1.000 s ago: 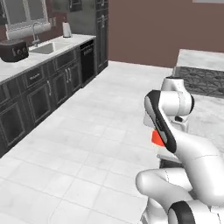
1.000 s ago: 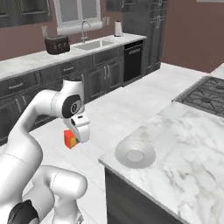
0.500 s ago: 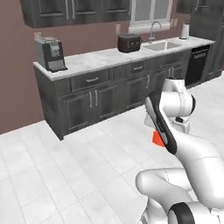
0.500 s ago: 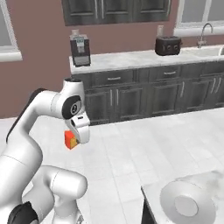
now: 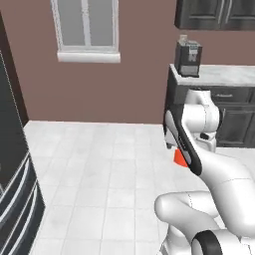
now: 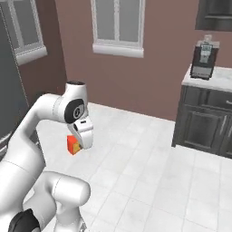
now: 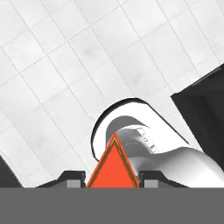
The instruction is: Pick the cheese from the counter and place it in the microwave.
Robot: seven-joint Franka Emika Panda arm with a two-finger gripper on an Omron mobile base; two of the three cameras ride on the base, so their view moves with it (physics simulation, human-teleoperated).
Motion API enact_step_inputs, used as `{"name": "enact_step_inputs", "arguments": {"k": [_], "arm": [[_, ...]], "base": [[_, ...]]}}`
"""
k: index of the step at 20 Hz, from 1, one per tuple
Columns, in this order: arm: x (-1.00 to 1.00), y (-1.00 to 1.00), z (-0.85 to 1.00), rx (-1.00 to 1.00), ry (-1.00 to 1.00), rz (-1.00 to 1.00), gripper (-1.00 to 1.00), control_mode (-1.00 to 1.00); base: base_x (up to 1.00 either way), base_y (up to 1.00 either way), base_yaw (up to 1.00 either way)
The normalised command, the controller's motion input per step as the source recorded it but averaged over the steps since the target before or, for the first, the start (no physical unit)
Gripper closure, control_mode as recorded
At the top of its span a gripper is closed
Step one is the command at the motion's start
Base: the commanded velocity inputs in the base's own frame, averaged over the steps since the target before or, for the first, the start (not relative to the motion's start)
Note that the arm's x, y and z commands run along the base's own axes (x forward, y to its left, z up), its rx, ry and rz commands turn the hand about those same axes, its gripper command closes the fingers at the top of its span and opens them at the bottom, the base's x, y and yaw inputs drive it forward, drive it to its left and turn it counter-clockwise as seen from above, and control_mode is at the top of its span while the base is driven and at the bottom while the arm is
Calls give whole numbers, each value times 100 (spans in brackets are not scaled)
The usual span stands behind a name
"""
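The cheese (image 7: 113,168) sits clamped between the end effector (image 7: 112,178) fingers, above floor tiles.

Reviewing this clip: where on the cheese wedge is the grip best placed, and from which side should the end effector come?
Across the two sloping sides near the wide end, coming from above a flat triangular face with the tip pointing away. That is the grip shown: the cheese sits between the fingers of the end effector, its orange point projecting forward. Flat parallel faces likely give the pads steady contact; the sloping edges would probably slip.
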Motion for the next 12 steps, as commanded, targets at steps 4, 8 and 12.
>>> {"name": "enact_step_inputs", "arguments": {"k": [4, 8, 12], "arm": [[0, 0, 0, 0, 0, 0, 100, 100], [0, 0, 0, 0, 0, 0, 100, 100], [0, 0, 0, 0, 0, 0, 100, 100]], "base": [[0, 0, 93], [0, -1, 83], [0, 2, 56]]}}
